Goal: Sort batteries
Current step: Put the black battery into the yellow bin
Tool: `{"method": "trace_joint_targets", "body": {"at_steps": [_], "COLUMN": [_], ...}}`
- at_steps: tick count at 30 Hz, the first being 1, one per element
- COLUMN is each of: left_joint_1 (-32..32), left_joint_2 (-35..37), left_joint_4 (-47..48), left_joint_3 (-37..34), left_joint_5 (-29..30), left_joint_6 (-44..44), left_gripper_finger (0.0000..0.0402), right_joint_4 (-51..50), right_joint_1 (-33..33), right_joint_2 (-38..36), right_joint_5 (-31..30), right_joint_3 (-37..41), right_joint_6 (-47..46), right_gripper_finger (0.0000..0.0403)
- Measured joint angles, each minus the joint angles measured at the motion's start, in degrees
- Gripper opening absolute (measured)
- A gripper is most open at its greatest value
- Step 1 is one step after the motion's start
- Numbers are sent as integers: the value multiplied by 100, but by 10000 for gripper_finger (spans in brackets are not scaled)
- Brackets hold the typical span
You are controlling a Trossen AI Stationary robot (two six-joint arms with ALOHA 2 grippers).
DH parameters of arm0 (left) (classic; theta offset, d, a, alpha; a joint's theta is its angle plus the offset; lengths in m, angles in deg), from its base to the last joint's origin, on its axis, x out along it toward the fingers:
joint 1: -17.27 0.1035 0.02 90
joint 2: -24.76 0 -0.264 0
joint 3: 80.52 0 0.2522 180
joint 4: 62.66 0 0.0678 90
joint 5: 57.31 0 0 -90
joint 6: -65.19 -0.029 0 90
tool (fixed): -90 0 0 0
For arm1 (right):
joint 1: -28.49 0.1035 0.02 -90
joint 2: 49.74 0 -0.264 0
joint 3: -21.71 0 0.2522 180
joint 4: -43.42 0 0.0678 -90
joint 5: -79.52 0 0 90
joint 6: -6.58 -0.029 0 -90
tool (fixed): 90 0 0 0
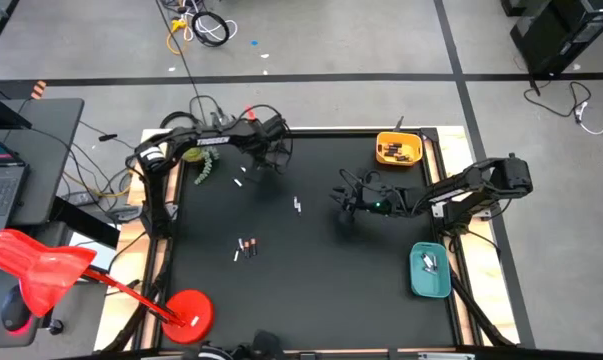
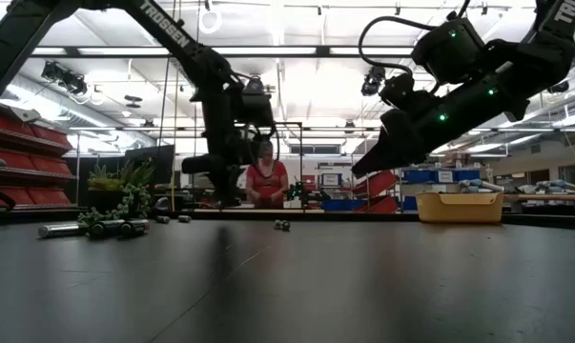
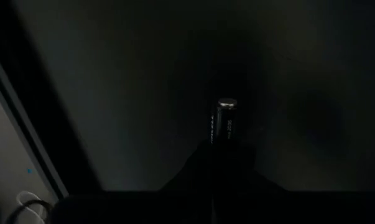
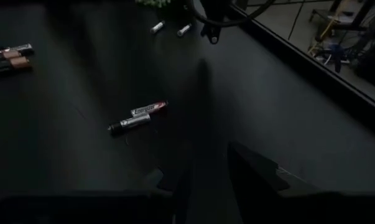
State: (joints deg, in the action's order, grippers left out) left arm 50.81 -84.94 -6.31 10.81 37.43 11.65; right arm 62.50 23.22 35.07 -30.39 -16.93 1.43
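Here, on the flat black counter (image 1: 311, 290), small round stick-shaped batteries lie in little groups. Going left to right: two pale batteries lie apart by the far left, three batteries (image 1: 246, 246) lie side by side near the middle left, some with reddish bodies, and two batteries (image 1: 298, 205) lie touching each other in the middle. The left hand (image 1: 273, 160) is clenched around one dark battery with a shiny metal end (image 3: 226, 118), close above the far side of the counter. The right hand (image 1: 345, 207) hangs above the counter, right of the middle pair, fingers (image 4: 255, 174) a little apart and grasping nothing. At the right sit two trays: a yellow tray (image 1: 399, 149) holding several dark batteries and a teal tray (image 1: 429, 270) holding a few silvery ones.
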Motion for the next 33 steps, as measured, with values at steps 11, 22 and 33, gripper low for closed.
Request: {"method": "trace_joint_targets", "body": {"at_steps": [11, 22, 33], "left_joint_1": [-791, -1321, -1500], "left_joint_2": [11, 27, 27], "left_joint_4": [-729, -1697, -2427], "left_joint_3": [164, 394, 397], "left_joint_5": [-309, -930, -1273], "left_joint_6": [122, 483, 925], "left_gripper_finger": [0, 0, 0], "right_joint_4": [380, 1933, 2203], "right_joint_1": [-190, -165, -163], "right_joint_2": [368, 979, 977], "right_joint_5": [1, -316, -143], "right_joint_3": [-9, -72, -140], "right_joint_6": [1174, 2050, 2253], "right_gripper_finger": [158, 214, 179]}}
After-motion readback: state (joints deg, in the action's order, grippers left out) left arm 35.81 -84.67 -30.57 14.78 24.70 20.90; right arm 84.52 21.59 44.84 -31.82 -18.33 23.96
